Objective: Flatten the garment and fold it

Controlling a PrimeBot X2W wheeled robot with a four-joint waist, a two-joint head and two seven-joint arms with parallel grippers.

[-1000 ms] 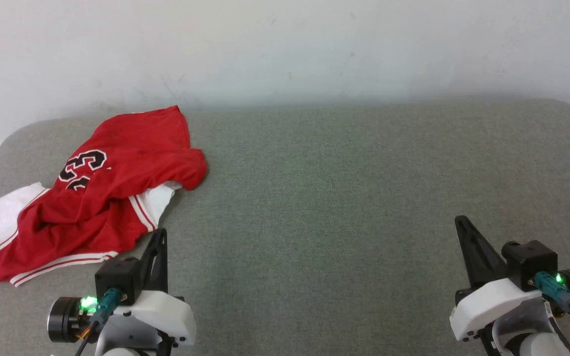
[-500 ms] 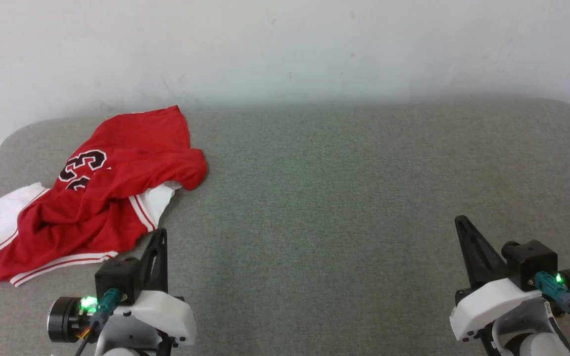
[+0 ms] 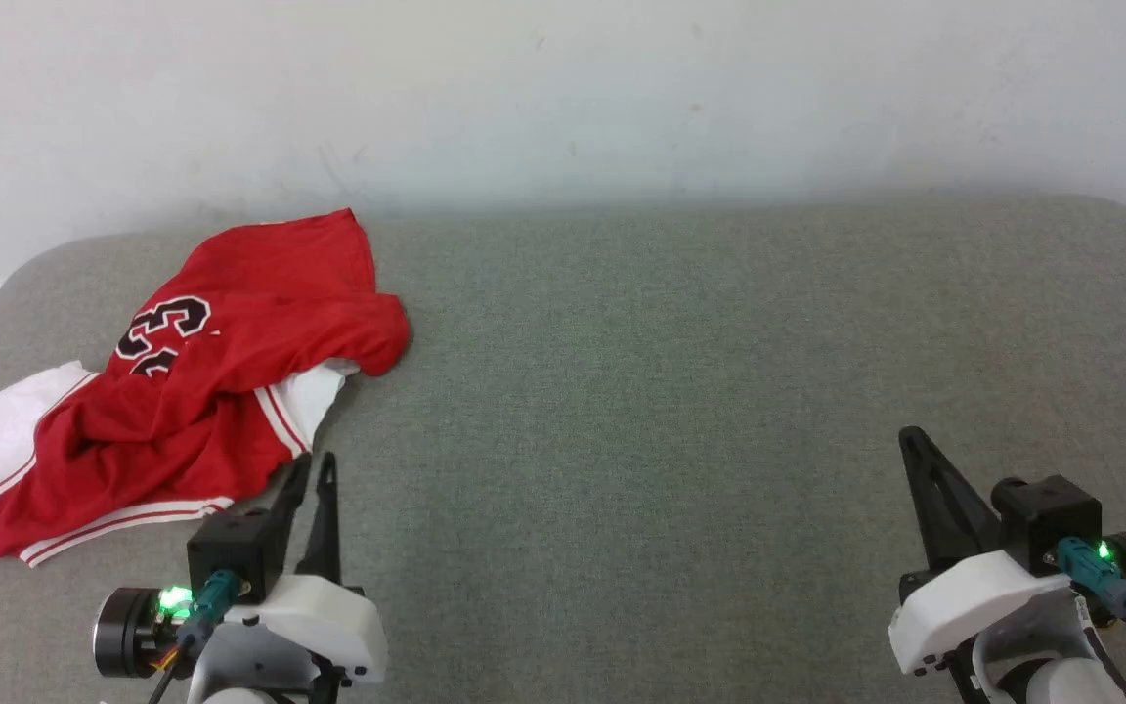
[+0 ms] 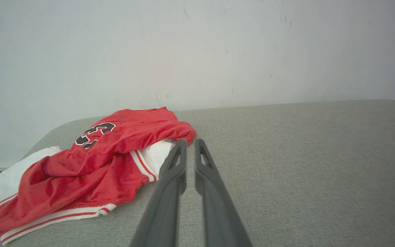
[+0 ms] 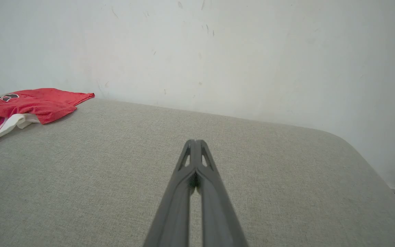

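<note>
Garment (image 3: 231,362) (image 4: 98,161) (image 5: 29,103) is lying crumpled on the grey fabric-covered table (image 3: 680,372), unflattened and unfolded. Its red body is bunching in loose folds. Black white-outlined numerals are showing partly on the upper panel, with the lower part of them tucking into a crease. One white sleeve is spreading out at the side farthest from the left pincer (image 3: 314,462) (image 4: 190,141). A second white patch with red-and-white striped trim is peeking from under a red fold on the side nearest that pincer. A striped band is running along the near edge.

The left pincer is resting low over the table with its two dark fingers standing slightly apart, gripping nothing. The garment is sitting ahead and to the left of it, its nearest edge just beside the left finger; contact cannot be confirmed.

The right pincer (image 3: 905,433) (image 5: 194,140) is sitting with its fingers pressed together, empty. The garment is lying well apart from it, far off to its left, close to the pale wall (image 3: 563,98).
</note>
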